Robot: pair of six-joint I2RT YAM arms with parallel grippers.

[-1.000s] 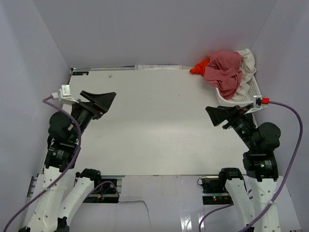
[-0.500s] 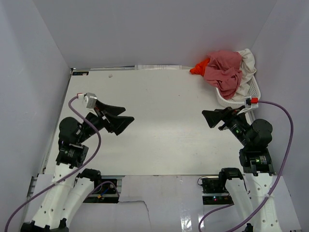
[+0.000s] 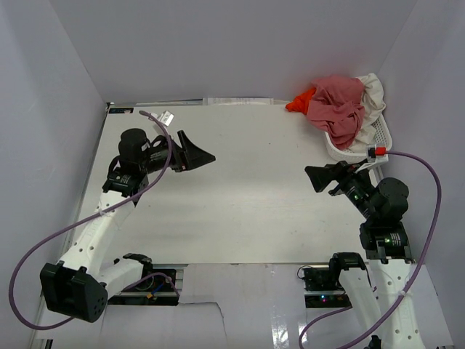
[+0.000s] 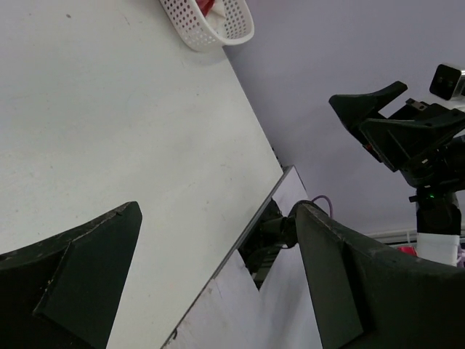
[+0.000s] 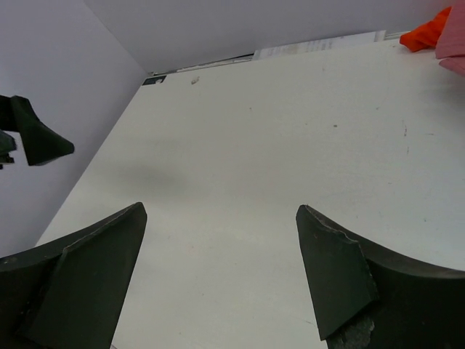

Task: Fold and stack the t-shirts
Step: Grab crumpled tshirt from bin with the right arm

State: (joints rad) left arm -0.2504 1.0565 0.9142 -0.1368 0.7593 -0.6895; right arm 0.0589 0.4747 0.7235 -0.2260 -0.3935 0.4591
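- The left end effector is hovering over the far left part of the counter, its jaws standing wide apart and grasping nothing.
- The right end effector is hanging above the right side of the counter, pointing leftward. Its jaws are likewise released and gripping nothing.
- The t-shirts are sitting heaped together in the white perforated basket at the far right corner of the counter. They are near the right end effector and well apart from the left one.
- The rose-pink shirt is lying crumpled on top of the heap and draping over the basket's near rim.
- The orange-red shirt is poking out at the left of the pile, spilling toward the counter.
- The cream-white shirt is showing behind and to the right of the pink one, close to the wall.
- In the left wrist view, a bit of red cloth is showing inside the basket.
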